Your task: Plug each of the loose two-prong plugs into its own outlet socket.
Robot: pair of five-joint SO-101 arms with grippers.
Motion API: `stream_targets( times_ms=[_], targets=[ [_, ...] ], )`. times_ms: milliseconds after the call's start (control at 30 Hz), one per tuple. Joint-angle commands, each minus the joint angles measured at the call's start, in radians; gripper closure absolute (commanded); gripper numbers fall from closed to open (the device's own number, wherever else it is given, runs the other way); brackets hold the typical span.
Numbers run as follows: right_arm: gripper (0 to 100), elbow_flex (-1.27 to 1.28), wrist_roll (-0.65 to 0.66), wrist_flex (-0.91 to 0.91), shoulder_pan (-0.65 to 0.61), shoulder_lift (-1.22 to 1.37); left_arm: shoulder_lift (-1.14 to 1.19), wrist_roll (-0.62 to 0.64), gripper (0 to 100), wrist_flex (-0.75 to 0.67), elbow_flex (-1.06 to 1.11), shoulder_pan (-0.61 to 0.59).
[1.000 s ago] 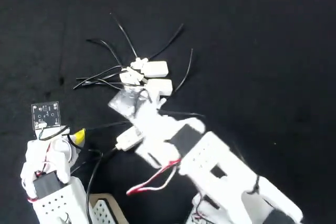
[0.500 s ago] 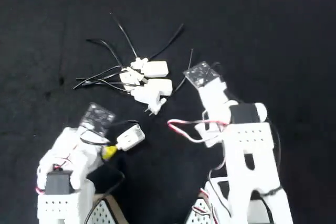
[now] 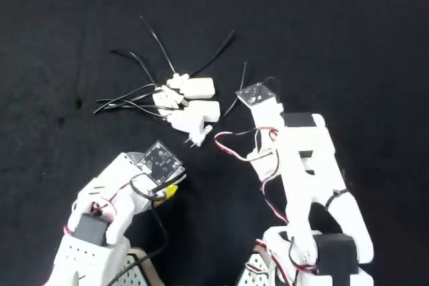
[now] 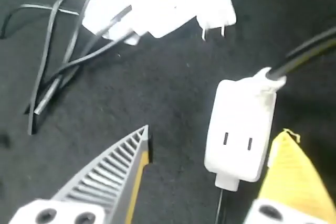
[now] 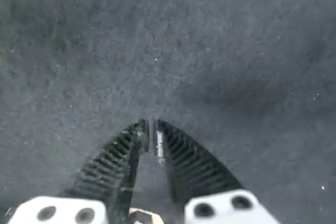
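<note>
While the left gripper (image 4: 215, 132) is spread wide with the white outlet socket (image 4: 239, 129) lying between its jaws on the table (image 4: 157, 93), nothing is actually gripped. The right gripper (image 5: 151, 125) is pinched almost closed on nothing. Loose plugs (image 3: 191, 102) are piled nearby.

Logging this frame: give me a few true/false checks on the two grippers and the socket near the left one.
1. The left gripper has its jaws open. True.
2. A white outlet socket lies between those jaws, slots facing up. True.
3. That socket's cord is white. False: it is black.
4. The right gripper holds a plug. False: its jaws are shut on nothing, above the bare black table.
</note>
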Motion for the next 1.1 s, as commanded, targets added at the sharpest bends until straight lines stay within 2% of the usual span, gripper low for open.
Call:
stream_targets(
  times_ms=[0,167,300,433,600,700,800,933,1000,1067],
  targets=[
    [98.6,-0.053,-0.008,-0.015,0.009,0.002,0.157,-0.006,65,-0.144,-0.03,0.002],
    [98.6,-0.047,-0.008,-0.018,0.008,0.002,0.479,-0.009,65,-0.258,-0.147,0.007],
    [98.6,-0.044,-0.008,-0.015,0.008,0.004,0.743,-0.006,65,-0.293,-0.26,0.004],
    [98.6,-0.021,-0.008,-0.021,0.008,0.002,0.844,-0.005,76,-0.325,-0.312,0.002],
    [98.6,-0.019,-0.008,-0.021,0.008,0.002,0.81,-0.005,90,-0.31,-0.309,-0.004],
    [98.6,-0.019,-0.008,-0.021,0.008,0.002,0.752,-0.008,97,-0.192,-0.337,-0.016],
    [98.6,-0.018,-0.008,-0.021,0.008,0.007,0.647,-0.009,96,-0.035,-0.384,-0.068],
    [98.6,-0.018,-0.008,-0.021,0.008,0.008,0.473,-0.028,96,0.161,-0.461,-0.214],
    [98.6,-0.018,-0.008,-0.021,0.008,0.008,0.407,-0.115,96,0.195,-0.487,-0.315],
    [98.6,-0.018,-0.008,-0.021,0.008,0.008,0.385,-0.226,96,0.17,-0.475,-0.409]
  ],
)
